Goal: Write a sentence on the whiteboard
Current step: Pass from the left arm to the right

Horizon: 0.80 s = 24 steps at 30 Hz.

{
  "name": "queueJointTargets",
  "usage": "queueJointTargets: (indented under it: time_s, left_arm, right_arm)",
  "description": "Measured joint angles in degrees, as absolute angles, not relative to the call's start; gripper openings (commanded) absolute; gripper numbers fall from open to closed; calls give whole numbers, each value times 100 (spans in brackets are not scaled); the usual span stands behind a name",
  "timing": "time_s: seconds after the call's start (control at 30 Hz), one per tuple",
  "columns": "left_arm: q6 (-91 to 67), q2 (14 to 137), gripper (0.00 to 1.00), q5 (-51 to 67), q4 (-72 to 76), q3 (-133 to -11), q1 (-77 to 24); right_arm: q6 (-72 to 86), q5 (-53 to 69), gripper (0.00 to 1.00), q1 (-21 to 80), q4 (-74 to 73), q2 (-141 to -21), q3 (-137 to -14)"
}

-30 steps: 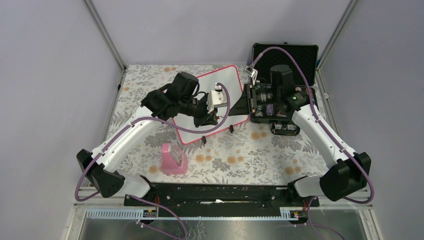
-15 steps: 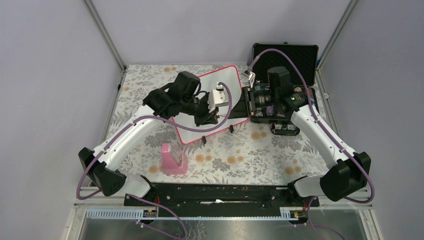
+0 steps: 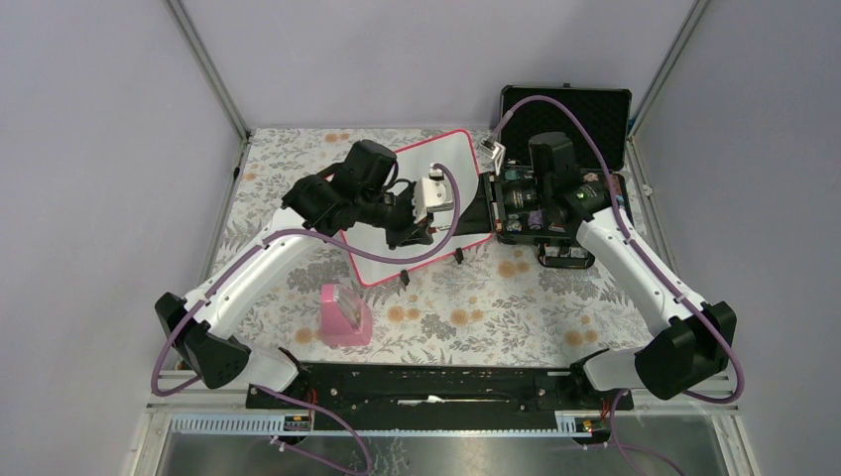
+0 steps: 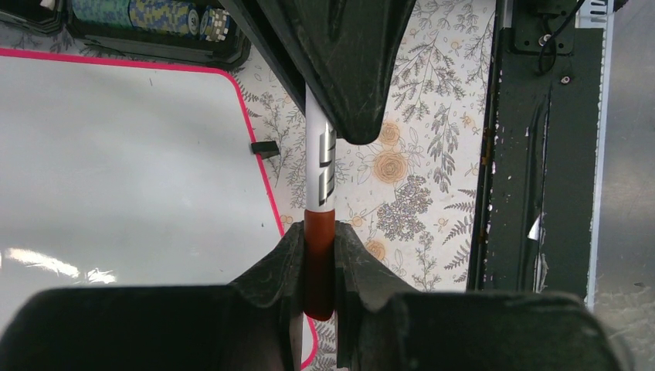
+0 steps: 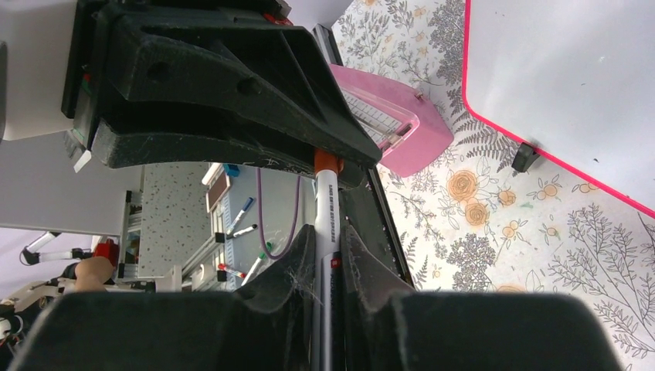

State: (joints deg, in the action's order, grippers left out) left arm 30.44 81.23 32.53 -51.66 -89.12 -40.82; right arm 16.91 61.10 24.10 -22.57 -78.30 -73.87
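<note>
The whiteboard (image 3: 451,159) (image 4: 116,154) (image 5: 571,77), glossy white in a pink frame, lies flat at mid-table under my left arm. No sentence shows on its visible surface. One marker (image 4: 320,166) (image 5: 325,209), with a white barrel and a red cap, spans between both grippers just past the board's near-right edge. My left gripper (image 4: 319,239) (image 3: 436,233) is shut on the red cap. My right gripper (image 5: 328,239) (image 3: 478,210) is shut on the barrel, facing the left one.
A black foam-lined case (image 3: 565,109) with chips (image 4: 154,15) lies open at the back right, under my right arm. A pink holder (image 3: 345,314) (image 5: 402,124) stands on the floral cloth (image 3: 496,297). The black rail (image 3: 426,382) runs along the near edge.
My right gripper has closed its jaws on the marker's barrel. The left arm has shifted only slightly, still gripping the cap.
</note>
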Motion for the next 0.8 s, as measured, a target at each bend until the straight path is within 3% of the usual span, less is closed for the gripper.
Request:
queueJointTargets:
  time_s: [0.03,0.13,0.2,0.47,0.8]
  left_arm:
    - [3074,8123,9,3258,-5164,-8912,-4082]
    - [3144,8108,40,3251,-5170,-8912,-4082]
    - [3177,8103,46,3223,-5177,-8912,-4082]
    - [3201,7955,38,3044,-5181,-8910,-4029]
    - [3118,7944,39,2836,-5100,-8910,-3986]
  right_arm:
    - [1673,6095,0,2414,-2285,-7830,-7400]
    - [1634,6086,0,2427,-2303,-7828,-7408]
    - [1605,6053,0,2434,-2333,-7828,-7417]
    - [1470,5964,0,2434,-2497,-7828,-7419]
    - [1374,5966,0,2434,-2497,-7826,-7419]
